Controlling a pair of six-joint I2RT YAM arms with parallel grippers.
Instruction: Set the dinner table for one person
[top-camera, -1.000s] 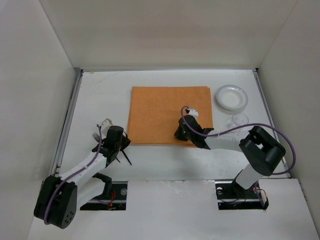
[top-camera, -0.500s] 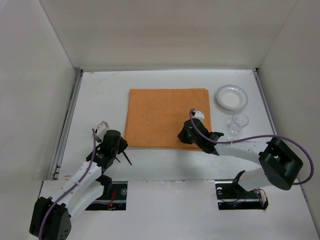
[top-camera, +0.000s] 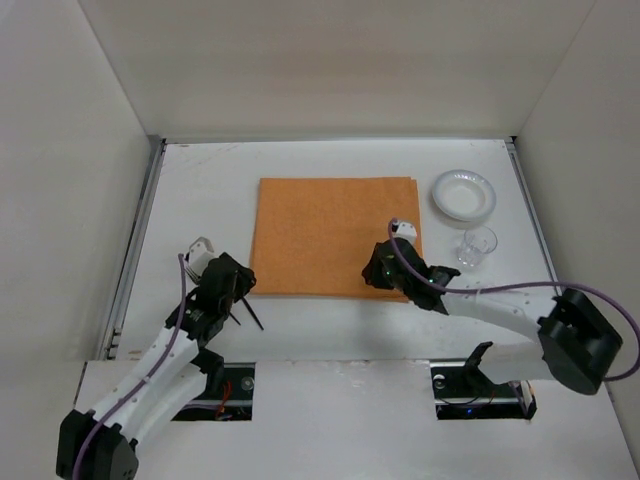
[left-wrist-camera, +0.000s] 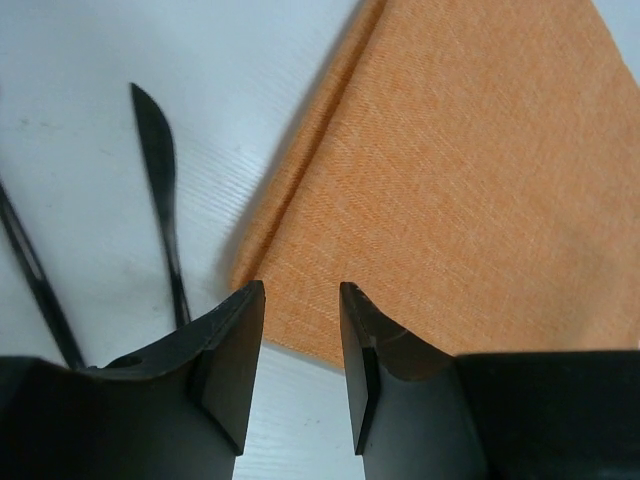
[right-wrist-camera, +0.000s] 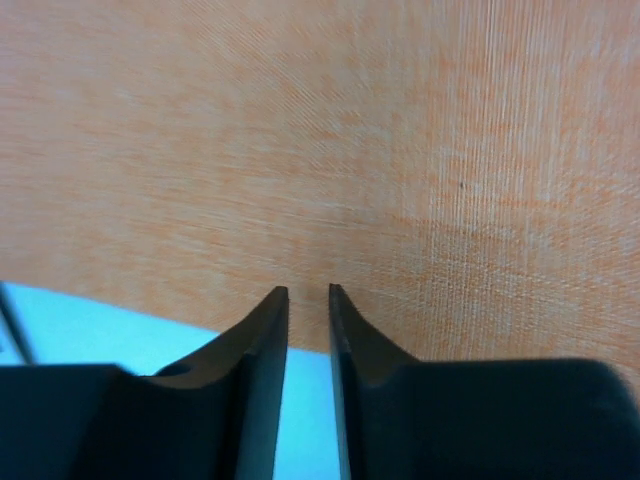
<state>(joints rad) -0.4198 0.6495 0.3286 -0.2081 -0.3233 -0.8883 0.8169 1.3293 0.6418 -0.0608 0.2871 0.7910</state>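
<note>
**Top view.** The worktop (top-camera: 210, 180) fills the floor of the white enclosure and carries everything listed here. An orange placemat (top-camera: 335, 225) lies flat at its centre. A white plate (top-camera: 464, 194) sits at 2 o'clock of the placemat, and a clear glass (top-camera: 478, 245) stands upright at 6 o'clock of the plate, apart from it. My left gripper (top-camera: 232, 285) is at the placemat's 8 o'clock corner. My right gripper (top-camera: 378, 268) is over its 5 o'clock edge.

**Left wrist view.** My left gripper (left-wrist-camera: 300, 340) is released, jaws parted, with nothing between them. The placemat (left-wrist-camera: 470, 180) corner lies just beyond the tips. A black knife (left-wrist-camera: 160, 180) lies on the worktop (left-wrist-camera: 80, 60) at 10 o'clock, beside another black utensil (left-wrist-camera: 30, 270) that I cannot identify.

**Right wrist view.** My right gripper (right-wrist-camera: 308, 330) is released, with a narrow gap and nothing in it. It is over the placemat (right-wrist-camera: 320, 130) edge, with the worktop (right-wrist-camera: 90, 330) at 8 o'clock.
</note>
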